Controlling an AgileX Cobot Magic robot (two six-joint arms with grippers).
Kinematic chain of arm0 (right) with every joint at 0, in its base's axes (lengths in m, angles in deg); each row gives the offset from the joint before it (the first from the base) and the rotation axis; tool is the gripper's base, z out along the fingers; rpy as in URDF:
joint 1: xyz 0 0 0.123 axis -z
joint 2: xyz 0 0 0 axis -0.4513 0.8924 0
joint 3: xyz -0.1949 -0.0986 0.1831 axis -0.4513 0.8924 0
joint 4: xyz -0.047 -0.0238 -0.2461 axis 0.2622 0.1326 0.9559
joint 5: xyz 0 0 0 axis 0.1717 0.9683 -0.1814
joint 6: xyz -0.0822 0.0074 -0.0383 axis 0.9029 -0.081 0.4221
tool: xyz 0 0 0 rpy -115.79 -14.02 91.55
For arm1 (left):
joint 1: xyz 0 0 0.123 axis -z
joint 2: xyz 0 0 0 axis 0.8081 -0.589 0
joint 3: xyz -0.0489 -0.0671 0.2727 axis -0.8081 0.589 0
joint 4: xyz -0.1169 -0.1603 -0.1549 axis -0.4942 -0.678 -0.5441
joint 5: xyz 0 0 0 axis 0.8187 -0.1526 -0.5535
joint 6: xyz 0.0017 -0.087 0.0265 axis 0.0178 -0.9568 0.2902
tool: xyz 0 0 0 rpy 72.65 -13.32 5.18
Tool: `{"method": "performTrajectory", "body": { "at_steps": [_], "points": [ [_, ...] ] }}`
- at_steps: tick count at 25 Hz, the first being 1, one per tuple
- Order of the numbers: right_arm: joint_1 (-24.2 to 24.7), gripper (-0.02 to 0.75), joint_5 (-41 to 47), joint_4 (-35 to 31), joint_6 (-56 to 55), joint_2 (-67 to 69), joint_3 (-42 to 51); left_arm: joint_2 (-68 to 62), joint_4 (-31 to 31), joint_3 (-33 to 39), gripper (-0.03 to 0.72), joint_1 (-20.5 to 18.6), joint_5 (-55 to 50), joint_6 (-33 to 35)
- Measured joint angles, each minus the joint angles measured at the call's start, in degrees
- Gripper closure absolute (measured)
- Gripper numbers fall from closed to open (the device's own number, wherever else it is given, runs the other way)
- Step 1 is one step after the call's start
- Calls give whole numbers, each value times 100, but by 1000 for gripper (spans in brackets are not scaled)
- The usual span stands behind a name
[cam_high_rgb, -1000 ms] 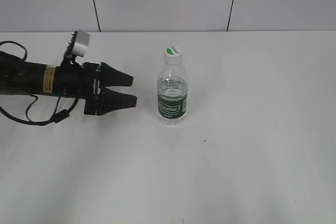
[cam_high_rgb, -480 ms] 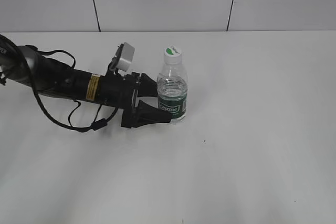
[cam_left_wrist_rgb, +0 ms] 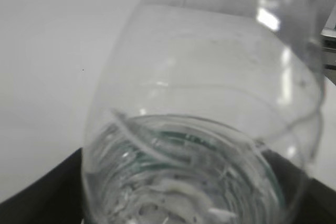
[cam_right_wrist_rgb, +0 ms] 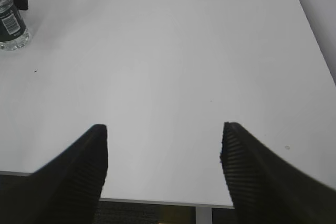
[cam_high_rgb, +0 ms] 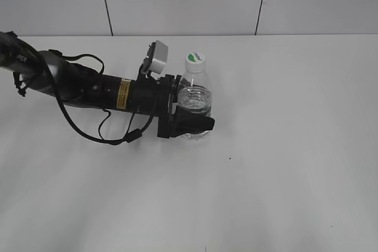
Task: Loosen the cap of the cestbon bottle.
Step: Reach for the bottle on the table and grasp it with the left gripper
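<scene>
We see a clear ribbed bottle [cam_high_rgb: 194, 103] upright on the smooth white surface [cam_high_rgb: 283, 146], round white cap [cam_high_rgb: 195, 58] on, left gripper [cam_high_rgb: 192, 115] jaws wide around its body, right gripper [cam_right_wrist_rgb: 164, 145] jaws wide, empty

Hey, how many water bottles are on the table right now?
1. The small clear plastic water bottle with a white cap stands upright left of the table's centre, between the fingers of the left hand. None looks hidden.

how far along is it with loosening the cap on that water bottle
Done: the left gripper is around the cestbon bottle, jaws open on either side of its body. In hand: getting a hold on the bottle. Left: the cap is untouched, and the right gripper hangs open far off.
</scene>
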Motion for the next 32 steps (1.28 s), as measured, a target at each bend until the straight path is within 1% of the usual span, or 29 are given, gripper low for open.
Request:
{"method": "performTrajectory", "body": {
  "at_steps": [8, 16, 18, 22, 32],
  "points": [
    [0, 220, 0, 0, 0, 0, 0, -61, -85, 0, 152, 0, 0, 0],
    [0, 220, 0, 0, 0, 0, 0, -61, -98, 0, 159, 0, 5, 15],
    [0, 220, 0, 0, 0, 0, 0, -61, -98, 0, 185, 0, 5, 15],
    [0, 220, 0, 0, 0, 0, 0, -61, -127, -2, 282, 0, -14, 47],
    [0, 220, 0, 0, 0, 0, 0, -61, -127, -7, 286, 0, -8, 59]
  ]
}}
